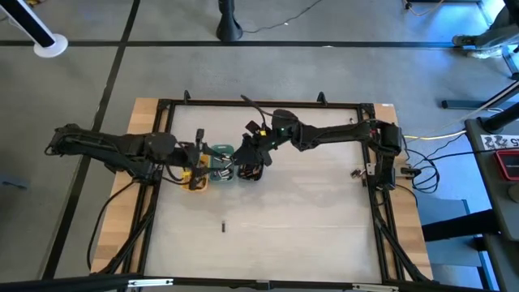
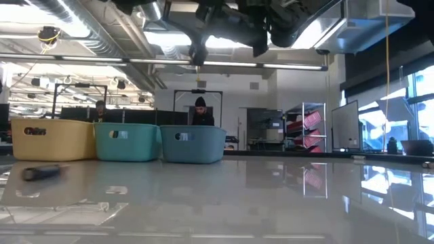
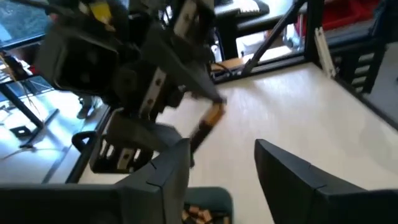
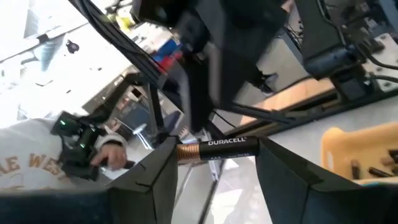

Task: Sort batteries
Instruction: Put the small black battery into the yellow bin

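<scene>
From the high view I have both arms meeting over the three trays: the left pincer [image 1: 197,154] sits above the middle tray, the right pincer [image 1: 253,151] just beside it over the far end of the row, and one stray battery [image 1: 223,226] lies on the bare desk [image 1: 324,211], well apart from either pincer.

In the low view only the trays and that stray battery [image 2: 42,173] show clearly; the pincers hang above, too dark to read.

Through the left wrist view, my left fingers [image 3: 163,174] stand apart with nothing between them, and the right arm's copper-topped battery [image 3: 208,124] hangs ahead of them.

The right wrist view settles it: the right pincer [image 4: 214,155] is narrowed on a Duracell battery [image 4: 214,149], gripped crosswise by its ends.

To do this step well I would check the cell's size first (the label helps), centre it over the matching tray, lower it close, then let go gently so it cannot bounce out.
</scene>
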Action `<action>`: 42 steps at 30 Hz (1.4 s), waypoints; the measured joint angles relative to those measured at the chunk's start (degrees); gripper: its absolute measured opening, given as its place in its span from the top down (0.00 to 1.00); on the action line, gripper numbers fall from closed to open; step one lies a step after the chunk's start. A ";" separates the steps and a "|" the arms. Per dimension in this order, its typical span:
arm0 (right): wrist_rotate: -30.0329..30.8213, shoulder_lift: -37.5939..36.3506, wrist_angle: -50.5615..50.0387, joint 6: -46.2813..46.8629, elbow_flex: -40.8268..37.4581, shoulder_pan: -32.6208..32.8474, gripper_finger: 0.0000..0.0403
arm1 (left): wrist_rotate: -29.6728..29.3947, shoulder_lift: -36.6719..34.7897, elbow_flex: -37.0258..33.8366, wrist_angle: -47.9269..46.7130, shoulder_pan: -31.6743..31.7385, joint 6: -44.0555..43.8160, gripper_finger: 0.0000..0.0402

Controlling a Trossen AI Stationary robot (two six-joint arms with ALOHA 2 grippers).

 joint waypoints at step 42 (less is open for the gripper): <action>0.46 -0.07 1.54 6.80 0.00 0.14 0.55 | 2.62 8.47 0.00 11.51 3.45 16.70 0.74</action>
